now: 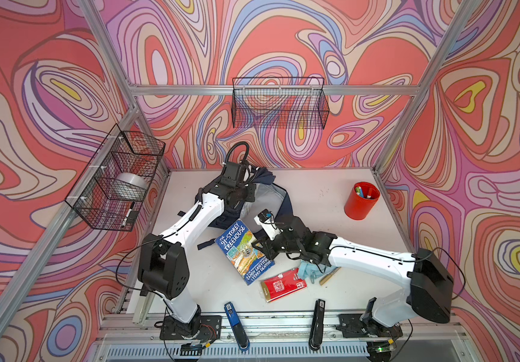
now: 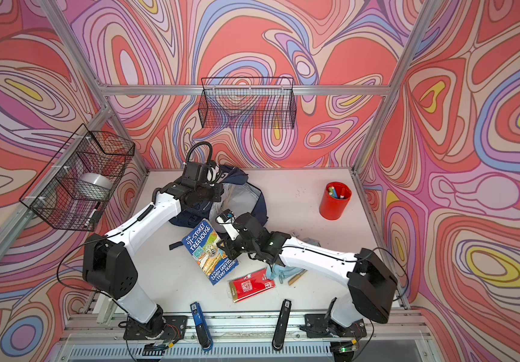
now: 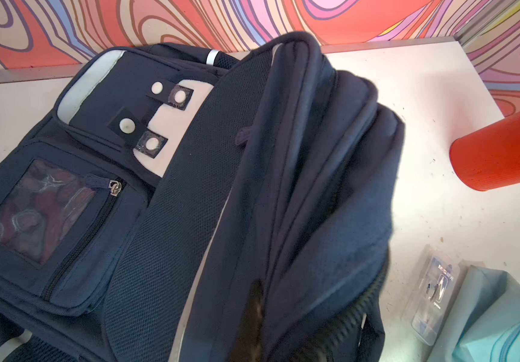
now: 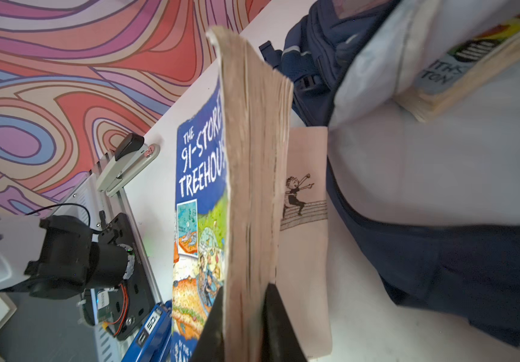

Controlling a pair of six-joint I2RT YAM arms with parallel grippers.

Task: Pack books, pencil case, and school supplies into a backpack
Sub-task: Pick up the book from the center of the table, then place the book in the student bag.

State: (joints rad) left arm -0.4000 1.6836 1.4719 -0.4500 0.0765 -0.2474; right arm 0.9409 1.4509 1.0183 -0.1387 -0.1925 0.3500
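Note:
The navy backpack (image 1: 266, 175) (image 3: 189, 188) lies at the back of the table, its mouth showing a pale lining. My left gripper (image 1: 252, 183) is shut on its upper fabric; folds hide the jaws in the left wrist view. The blue book (image 1: 243, 250) (image 2: 210, 252) (image 4: 199, 194) lies just in front of the mouth. My right gripper (image 1: 260, 246) (image 4: 244, 301) is shut on its page edge. A grey book (image 4: 471, 62) rests inside the lining. The pencil case (image 1: 307, 271) (image 3: 497, 313), red packet (image 1: 283, 285), tan stick (image 1: 329, 275) and clear packet (image 3: 437, 291) lie under the right arm.
A red cup (image 1: 360, 200) of markers stands at the back right. A blue stapler (image 1: 235, 326) and a black stapler (image 1: 316, 326) lie on the front rail. Wire baskets (image 1: 279, 103) hang on the back and left walls.

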